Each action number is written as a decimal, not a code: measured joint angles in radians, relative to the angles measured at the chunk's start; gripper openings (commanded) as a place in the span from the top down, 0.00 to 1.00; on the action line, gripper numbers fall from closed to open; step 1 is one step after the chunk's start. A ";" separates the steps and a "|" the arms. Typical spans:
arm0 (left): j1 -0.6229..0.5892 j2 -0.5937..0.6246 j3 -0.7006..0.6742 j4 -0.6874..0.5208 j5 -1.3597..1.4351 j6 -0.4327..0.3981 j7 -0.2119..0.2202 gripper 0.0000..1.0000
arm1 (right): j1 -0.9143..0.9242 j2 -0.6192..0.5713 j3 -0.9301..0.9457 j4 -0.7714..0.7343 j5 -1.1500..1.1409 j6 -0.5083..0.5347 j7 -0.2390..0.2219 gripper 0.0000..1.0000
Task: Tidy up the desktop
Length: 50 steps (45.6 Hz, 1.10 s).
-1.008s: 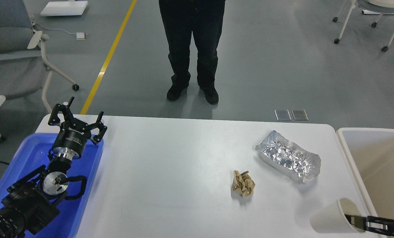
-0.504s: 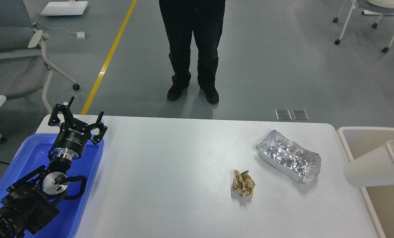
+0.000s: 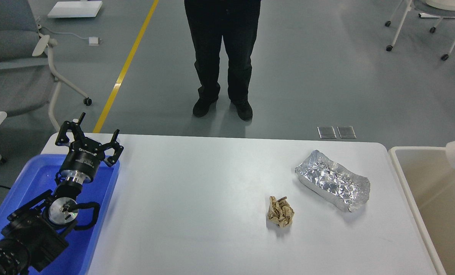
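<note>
Black fingers [image 3: 114,138] on your left gripper [image 3: 89,133] are spread wide, holding nothing, above the blue tray [image 3: 32,177]. That tray sits at the left end of the white desktop [image 3: 196,206]. Right of the tray lie a brown paper ball [image 3: 280,212] and a foil box [image 3: 332,180] (crinkly). A beige bin [image 3: 437,202] stands past the desktop's right end. You can't see your right gripper.

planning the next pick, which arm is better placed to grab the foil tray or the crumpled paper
Probably right. The foil tray and crumpled paper lie on the desktop's right half near the beige bin. The left gripper sits open over the blue tray, far across. The right gripper is out of view.
</note>
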 measured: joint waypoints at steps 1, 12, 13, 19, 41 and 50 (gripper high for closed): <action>0.000 0.000 0.000 0.000 0.000 0.000 0.000 0.00 | 0.000 0.005 -0.013 -0.018 0.014 -0.011 -0.001 1.00; 0.000 0.000 0.000 0.000 0.000 0.000 0.000 0.00 | -0.008 0.141 -0.209 -0.213 0.262 -0.227 -0.011 1.00; 0.000 0.000 0.000 0.000 0.000 0.000 0.000 0.00 | -0.015 0.165 -0.228 -0.234 0.296 -0.258 -0.013 1.00; 0.000 0.000 0.000 0.000 0.000 0.000 0.000 0.00 | -0.072 0.287 -0.284 -0.338 0.450 -0.380 -0.018 1.00; -0.001 0.000 0.001 0.000 0.000 0.001 0.000 0.00 | -0.417 0.843 -0.288 -0.979 1.031 -0.603 -0.150 1.00; -0.001 0.000 0.002 0.000 0.000 0.002 0.000 0.00 | -0.513 0.985 -0.153 -1.143 1.116 -0.689 -0.251 1.00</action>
